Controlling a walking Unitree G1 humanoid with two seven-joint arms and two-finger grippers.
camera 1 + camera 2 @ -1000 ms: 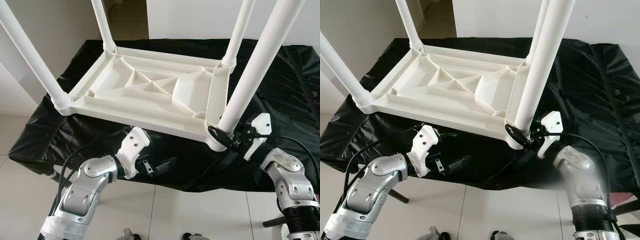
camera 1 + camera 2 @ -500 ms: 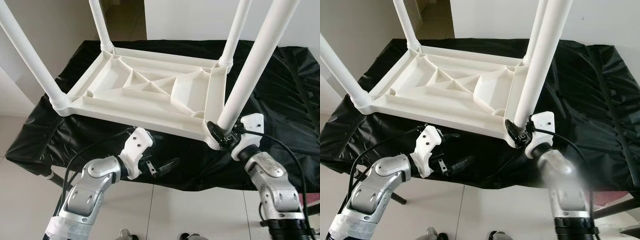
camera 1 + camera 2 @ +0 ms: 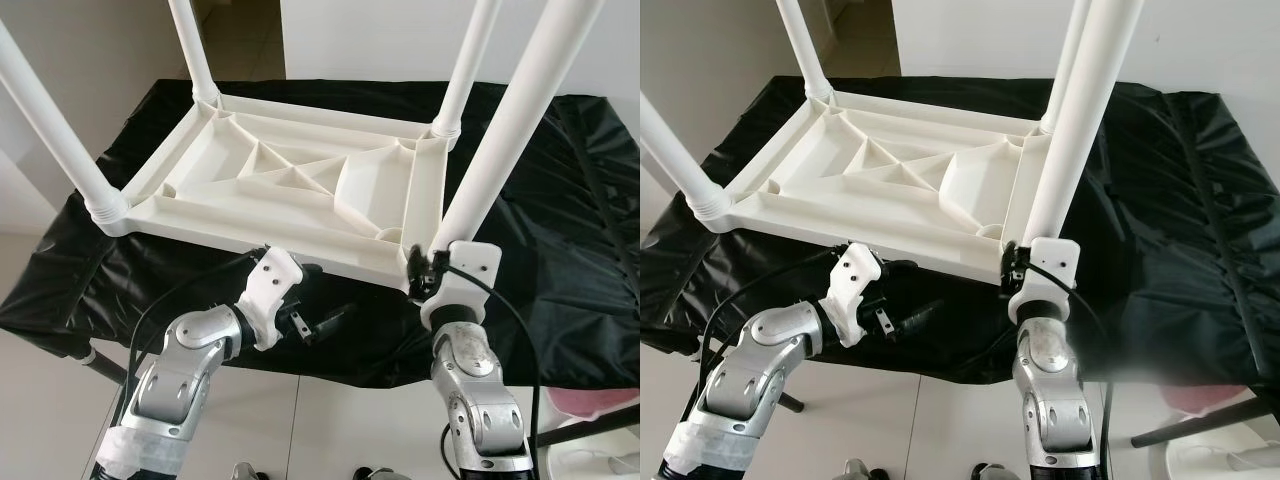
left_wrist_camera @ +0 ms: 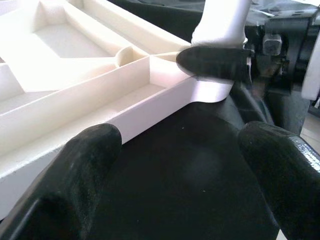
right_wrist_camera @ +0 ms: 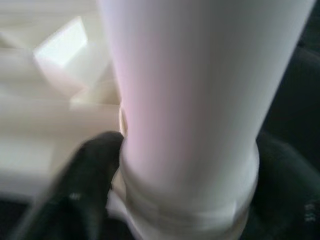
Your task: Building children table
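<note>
Right now the white tabletop (image 3: 290, 195) lies upside down on the desk (image 3: 560, 240), which is draped in black sheeting, and it takes up the middle and upper left of the head views. Four white legs stick up from its corners. The near-right leg (image 3: 495, 150) rises steeply toward the upper right of the frame.

At the foot of that leg, just right of centre, sits the right end effector (image 3: 425, 268). Its black fingers (image 5: 85, 185) wrap the leg's collar, one on each side, pinching the leg where it meets the corner socket. In the right wrist view the leg (image 5: 200, 90) stands very close, blurred, with a dark finger on either flank. The right arm comes straight up from the bottom edge of the frame to that corner.

Lower left of centre, the left end effector (image 3: 325, 322) hangs just below the tabletop's near edge, over the black sheeting and apart from the plastic. Its fingers (image 4: 85, 170) are spread wide with nothing between them. Its wrist view looks along the near rim toward the gripped corner, where one of the right fingers shows as a dark band around the leg's base.
</note>
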